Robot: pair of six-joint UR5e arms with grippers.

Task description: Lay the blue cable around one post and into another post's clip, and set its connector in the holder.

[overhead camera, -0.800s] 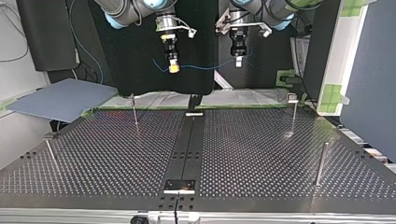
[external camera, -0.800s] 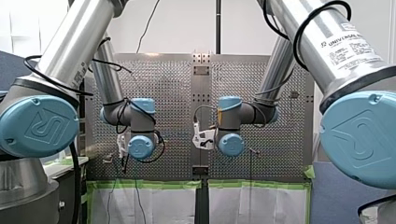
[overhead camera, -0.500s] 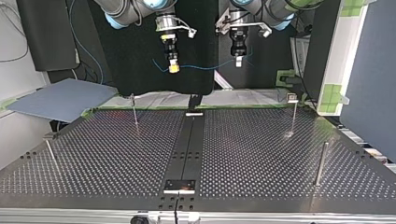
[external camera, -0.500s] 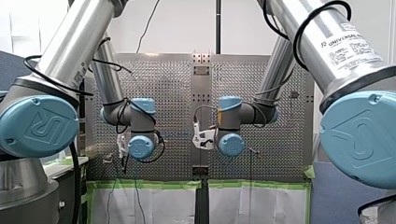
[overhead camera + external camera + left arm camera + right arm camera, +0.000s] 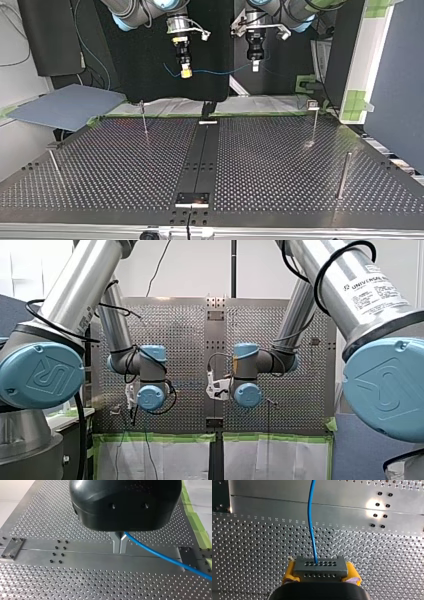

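In the top view both arms hang high above the table's far edge with the blue cable [image 5: 220, 71] strung between them. My right gripper [image 5: 185, 73], at that view's left, is shut on the grey connector [image 5: 320, 567], which sits between its yellow pads [image 5: 289, 573]. From the connector the cable [image 5: 310, 517] runs straight ahead. My left gripper [image 5: 255, 65] is at the top view's right. Its metal fingers [image 5: 116, 542] are shut on the cable [image 5: 162, 555], which trails off to one side.
Thin posts stand on the perforated table [image 5: 270, 165]: one [image 5: 144, 118] at the top view's far left, one with a clip head [image 5: 314, 120] at far right, one [image 5: 343, 175] at near right, one [image 5: 54, 164] at near left. A small holder plate [image 5: 191, 199] sits on the centre strip.
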